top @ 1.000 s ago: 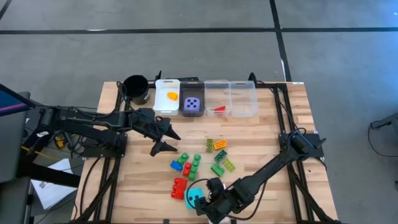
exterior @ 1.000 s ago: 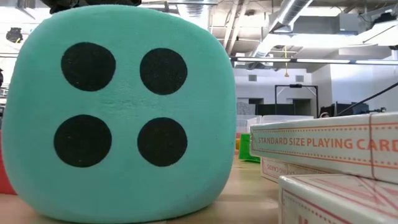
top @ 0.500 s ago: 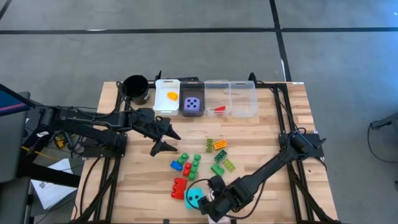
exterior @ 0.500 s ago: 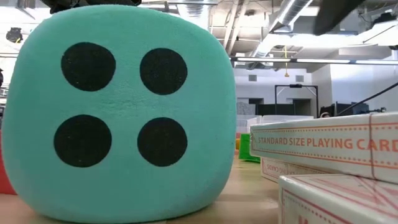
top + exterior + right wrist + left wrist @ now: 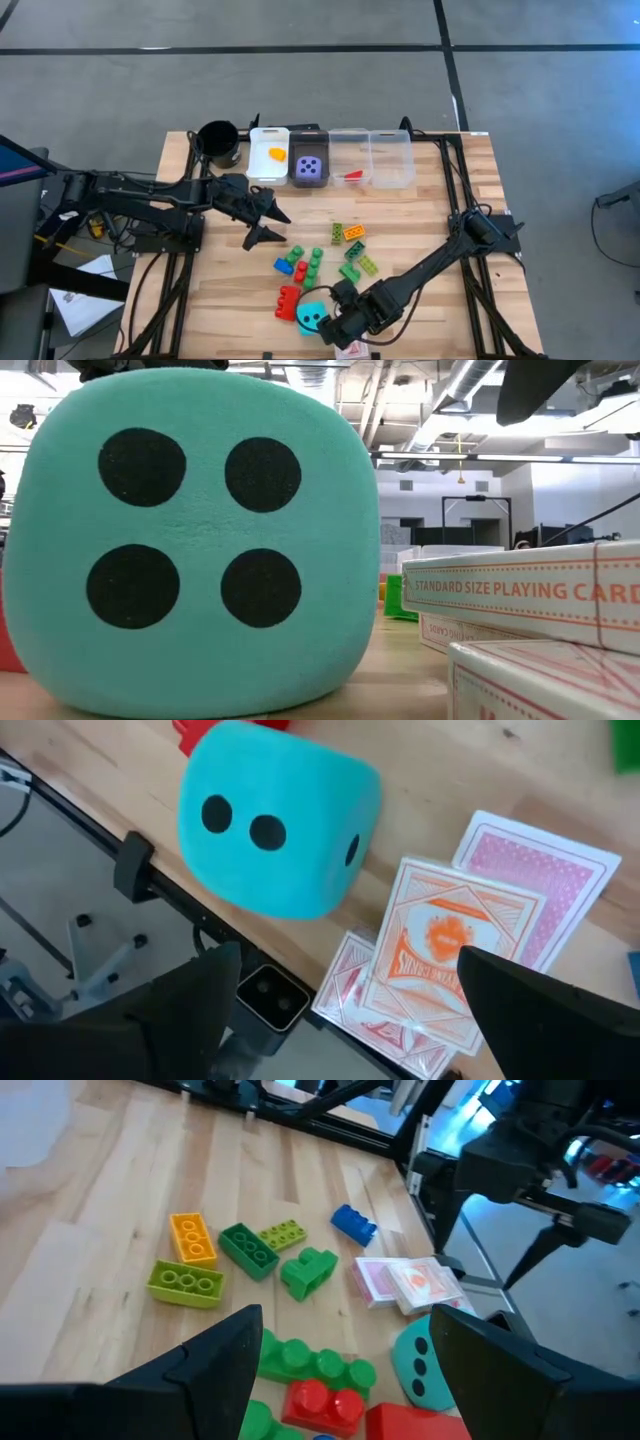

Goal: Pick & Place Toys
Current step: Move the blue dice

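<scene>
We hold our right hand [image 5: 340, 1010], fingers spread and empty, above the cyan die [image 5: 275, 825] and playing-card packs [image 5: 440, 955] at the counter [image 5: 480, 765] edge; centre on one before closing.

Wooden table [image 5: 200, 290] carries bricks [image 5: 350, 255], cyan die [image 5: 312, 318], cards [image 5: 440, 960], bins [image 5: 390, 160].

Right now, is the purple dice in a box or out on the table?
In. The purple dice sits inside a bin at the table's far edge, dots facing up.
</scene>
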Action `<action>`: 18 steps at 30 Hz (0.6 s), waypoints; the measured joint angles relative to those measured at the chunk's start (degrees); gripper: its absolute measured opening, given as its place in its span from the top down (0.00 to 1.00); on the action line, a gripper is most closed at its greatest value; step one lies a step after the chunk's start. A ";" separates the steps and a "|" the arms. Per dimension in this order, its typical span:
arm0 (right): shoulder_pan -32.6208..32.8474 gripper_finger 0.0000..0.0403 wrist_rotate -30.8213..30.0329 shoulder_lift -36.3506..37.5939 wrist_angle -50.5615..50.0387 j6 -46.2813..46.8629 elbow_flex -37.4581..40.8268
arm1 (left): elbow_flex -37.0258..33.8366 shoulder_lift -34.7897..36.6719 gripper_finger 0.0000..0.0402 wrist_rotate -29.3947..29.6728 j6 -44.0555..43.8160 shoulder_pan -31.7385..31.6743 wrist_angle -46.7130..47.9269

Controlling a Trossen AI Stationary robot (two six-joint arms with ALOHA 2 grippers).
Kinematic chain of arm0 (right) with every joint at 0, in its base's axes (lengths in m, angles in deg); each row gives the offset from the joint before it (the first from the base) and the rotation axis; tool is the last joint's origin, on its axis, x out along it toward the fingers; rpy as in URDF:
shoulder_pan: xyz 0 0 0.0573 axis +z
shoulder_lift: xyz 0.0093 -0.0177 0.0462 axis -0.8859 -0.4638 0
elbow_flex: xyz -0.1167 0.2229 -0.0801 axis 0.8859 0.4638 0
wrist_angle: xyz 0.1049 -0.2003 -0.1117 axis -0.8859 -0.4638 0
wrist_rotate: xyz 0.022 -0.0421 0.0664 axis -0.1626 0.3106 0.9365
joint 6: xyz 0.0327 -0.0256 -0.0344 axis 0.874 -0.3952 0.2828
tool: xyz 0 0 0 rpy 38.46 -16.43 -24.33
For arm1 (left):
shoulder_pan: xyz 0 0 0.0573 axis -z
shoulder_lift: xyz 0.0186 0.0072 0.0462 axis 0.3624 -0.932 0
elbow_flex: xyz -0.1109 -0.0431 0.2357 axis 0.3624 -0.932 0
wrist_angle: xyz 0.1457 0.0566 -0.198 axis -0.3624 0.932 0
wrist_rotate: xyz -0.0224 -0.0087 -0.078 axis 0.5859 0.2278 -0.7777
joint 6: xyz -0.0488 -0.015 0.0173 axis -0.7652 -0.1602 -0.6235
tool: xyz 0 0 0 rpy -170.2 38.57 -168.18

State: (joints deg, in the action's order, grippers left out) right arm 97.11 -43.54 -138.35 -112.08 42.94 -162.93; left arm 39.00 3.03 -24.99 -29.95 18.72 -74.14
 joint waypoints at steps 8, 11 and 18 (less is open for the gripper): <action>-0.04 0.09 0.00 0.00 -0.17 0.02 0.00 | 0.00 0.00 0.30 0.40 -0.01 0.00 0.01; -0.02 0.09 0.54 0.00 -0.17 0.06 0.00 | 0.00 0.00 0.30 0.56 -0.02 0.00 0.01; -0.73 0.09 4.55 0.02 -0.29 0.02 0.00 | 0.00 0.00 0.30 0.58 -0.02 -0.01 0.00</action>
State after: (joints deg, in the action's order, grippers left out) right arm 96.38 -38.98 -138.33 -112.37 42.95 -162.93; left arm 39.00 3.03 -24.41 -29.97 18.71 -74.14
